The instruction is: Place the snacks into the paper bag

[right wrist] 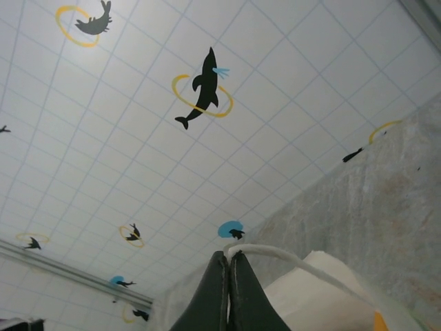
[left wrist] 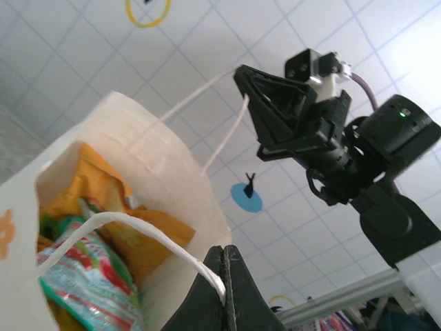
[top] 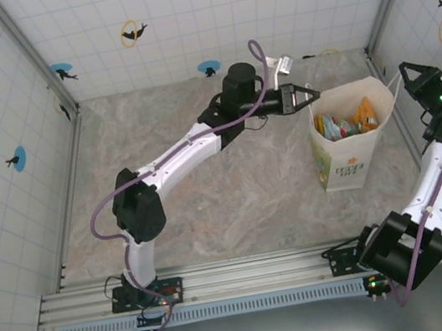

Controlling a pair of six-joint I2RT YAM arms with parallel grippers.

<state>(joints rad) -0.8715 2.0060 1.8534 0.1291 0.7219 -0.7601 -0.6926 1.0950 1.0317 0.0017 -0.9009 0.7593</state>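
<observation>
The paper bag [top: 345, 153] stands upright and open at the right of the table. Several snacks [top: 343, 123], orange, yellow and green packets, lie inside it. My left gripper [top: 316, 92] reaches to the bag's left rim and is shut on one white loop handle [left wrist: 138, 231]. In the left wrist view the jaws [left wrist: 227, 270] pinch that handle above the packets [left wrist: 96, 283]. My right gripper [top: 404, 73] is at the bag's far right, shut on the other handle [right wrist: 293, 258]. The right wrist view has its jaws [right wrist: 229, 256] closed on the cord above the bag [right wrist: 324, 293].
Tiled walls with dolphin stickers close the table in at the back [top: 204, 15] and on both sides. A metal rail [top: 256, 274] runs along the near edge, where both arm bases are bolted. Bare marbled tabletop [top: 209, 193] lies left of the bag.
</observation>
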